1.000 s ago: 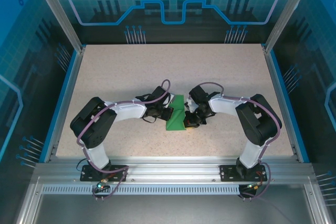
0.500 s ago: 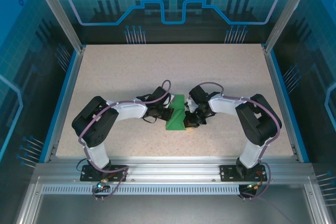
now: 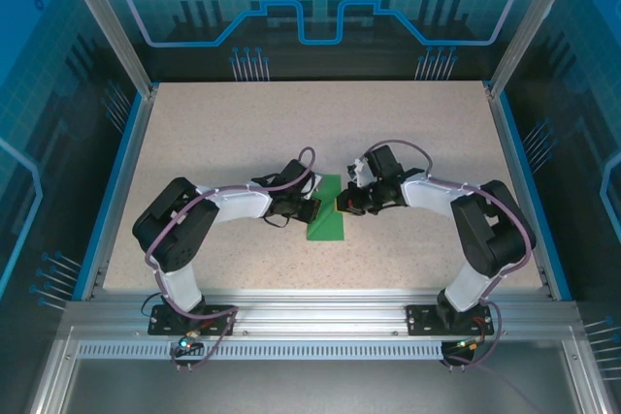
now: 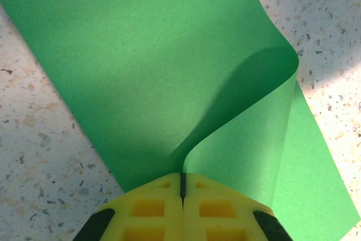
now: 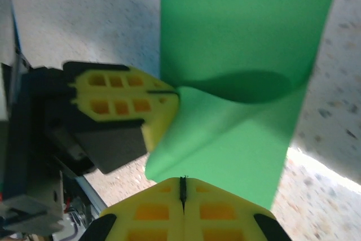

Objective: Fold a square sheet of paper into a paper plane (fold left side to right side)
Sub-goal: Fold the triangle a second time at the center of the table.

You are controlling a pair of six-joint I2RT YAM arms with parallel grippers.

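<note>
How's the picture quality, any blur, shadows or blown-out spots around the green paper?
Top external view: sharp, evenly lit. Left wrist view: crisp, soft shadow beneath the curled green paper. Right wrist view: slightly blurred, with a bright strip on the table at lower right.

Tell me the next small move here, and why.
Probably hold the left claw still and bring the right claw down on the flap: the left claw is shut on the paper, the right one is empty above it, and the lifted flap curls up, not yet lying flat for a crease.

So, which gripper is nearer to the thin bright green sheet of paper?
The left one, which holds the green sheet: the left gripper is shut on its left edge, the right gripper is shut, empty, above it.
</note>
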